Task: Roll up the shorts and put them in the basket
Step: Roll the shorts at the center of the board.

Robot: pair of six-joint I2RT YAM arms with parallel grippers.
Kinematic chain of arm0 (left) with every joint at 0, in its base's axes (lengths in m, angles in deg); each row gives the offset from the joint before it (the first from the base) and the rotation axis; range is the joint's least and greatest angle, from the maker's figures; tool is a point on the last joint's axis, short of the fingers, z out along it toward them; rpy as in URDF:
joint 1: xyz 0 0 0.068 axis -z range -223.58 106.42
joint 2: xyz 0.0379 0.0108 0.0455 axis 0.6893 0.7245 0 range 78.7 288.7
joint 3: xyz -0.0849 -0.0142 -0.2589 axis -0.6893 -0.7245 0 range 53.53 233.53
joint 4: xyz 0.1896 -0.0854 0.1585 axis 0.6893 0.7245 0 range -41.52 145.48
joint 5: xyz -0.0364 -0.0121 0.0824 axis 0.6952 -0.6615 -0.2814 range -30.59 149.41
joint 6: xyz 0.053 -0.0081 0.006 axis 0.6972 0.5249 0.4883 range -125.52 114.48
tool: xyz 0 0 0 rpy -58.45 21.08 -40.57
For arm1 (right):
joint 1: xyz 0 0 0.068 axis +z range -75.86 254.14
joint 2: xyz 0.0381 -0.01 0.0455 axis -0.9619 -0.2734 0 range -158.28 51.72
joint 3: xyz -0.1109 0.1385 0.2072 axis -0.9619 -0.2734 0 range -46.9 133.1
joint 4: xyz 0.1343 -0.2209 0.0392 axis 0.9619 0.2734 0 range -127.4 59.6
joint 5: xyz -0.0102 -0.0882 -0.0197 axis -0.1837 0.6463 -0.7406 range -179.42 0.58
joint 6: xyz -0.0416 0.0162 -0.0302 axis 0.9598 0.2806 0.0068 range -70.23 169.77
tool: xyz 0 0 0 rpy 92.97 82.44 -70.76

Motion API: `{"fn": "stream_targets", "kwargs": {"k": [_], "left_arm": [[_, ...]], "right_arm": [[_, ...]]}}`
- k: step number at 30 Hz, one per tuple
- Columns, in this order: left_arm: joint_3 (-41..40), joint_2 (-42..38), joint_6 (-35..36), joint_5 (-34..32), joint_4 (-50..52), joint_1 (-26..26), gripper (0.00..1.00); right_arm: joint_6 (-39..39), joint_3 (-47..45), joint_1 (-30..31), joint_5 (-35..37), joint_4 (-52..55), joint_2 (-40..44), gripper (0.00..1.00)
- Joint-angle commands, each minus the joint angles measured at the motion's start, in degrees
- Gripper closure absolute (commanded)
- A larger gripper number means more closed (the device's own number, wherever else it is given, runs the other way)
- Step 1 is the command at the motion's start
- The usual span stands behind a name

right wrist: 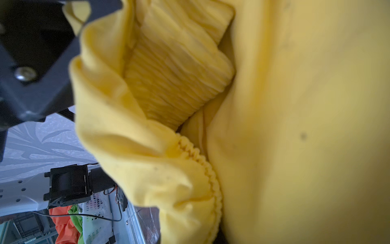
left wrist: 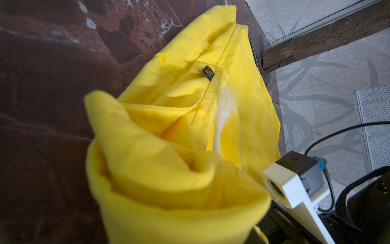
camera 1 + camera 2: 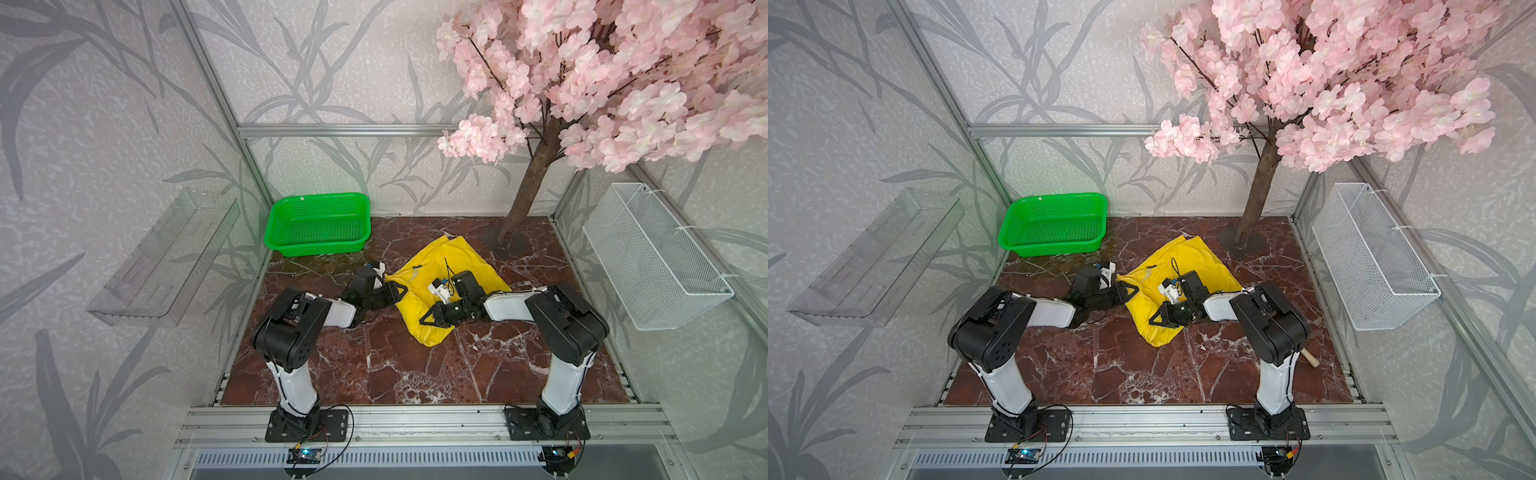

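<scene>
Where the right arm (image 3: 1271, 324) blocks it, a wooden stick (image 3: 1310, 358) shows only its tip. Right gripper (image 3: 426, 319) clamped on the shorts (image 3: 455, 266), mid table (image 3: 374, 365). Left gripper (image 3: 401, 291) at their edge; fabric hides its jaws, state cannot be told.

Bright yellow shorts (image 3: 465, 257), crumpled mid-table, gathered waistband (image 1: 175, 69) bunched, dark label (image 2: 208, 72) showing
</scene>
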Motion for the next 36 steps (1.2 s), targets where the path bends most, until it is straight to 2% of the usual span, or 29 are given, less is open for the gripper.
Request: {"fn": "stream_targets", "kwargs": {"k": [1, 2, 4, 6, 9, 15, 21, 23, 24, 26, 31, 36], "left_arm": [[2.28, 1.89, -0.83, -1.55, 3.29, -0.15, 1.0], [2.76, 1.68, -0.6, -2.17, 4.45, -0.4, 1.0], [3.03, 0.65, -1.07, -3.91, 7.17, -1.19, 1.0], [2.81, -1.25, -1.57, -5.67, 8.56, -2.05, 1.0], [5.09, -3.72, 0.17, -8.6, 16.4, -2.57, 1.0], [6.31, -4.91, -0.28, -9.69, 21.35, -1.19, 1.0], [8.09, -5.74, -0.62, -12.02, 26.88, -0.55, 1.0], [8.43, -5.63, -0.95, -11.93, 27.66, -0.47, 1.0], [8.35, -5.68, -1.35, -11.71, 27.64, -0.46, 1.0], [8.55, -5.67, -2.31, -10.67, 27.95, -0.46, 1.0], [9.33, -5.27, -4.41, -8.07, 28.95, -0.46, 1.0], [10.42, -5.22, -6.21, -5.06, 30.23, -0.46, 1.0]], "right_arm": [[1.18, -3.02, 0.42, 6.93, 8.05, -2.81, 1.0], [1.33, -3.38, 0.42, 7.3, 8.39, -2.01, 1.0], [2.56, -3.71, 0.57, 8.92, 11.01, 0.43, 0.93], [4.22, -4.41, 0.81, 10.96, 14.25, 3.31, 0.8], [7.12, -6.22, 2.0, 16.39, 19.16, 8.18, 0.62], [10.74, -5.52, 6.64, 28.13, 25.27, 19.52, 0.48], [15.68, -0.89, 12.87, 44.17, 32.76, 31.95, 0.32], [18.22, 1.03, 16.86, 50.47, 33.69, 33.69, 0.31], [19.35, 1.92, 19.11, 53.18, 33.73, 33.66, 0.24], [21.17, 3.79, 24.65, 57.89, 32.52, 31.96, 0.01], [23.07, 7.01, 29.57, 63.69, 28.51, 23.28, 0.01], [23.9, 10.44, 31.29, 68.14, 26.19, 13.8, 0.01]]}}
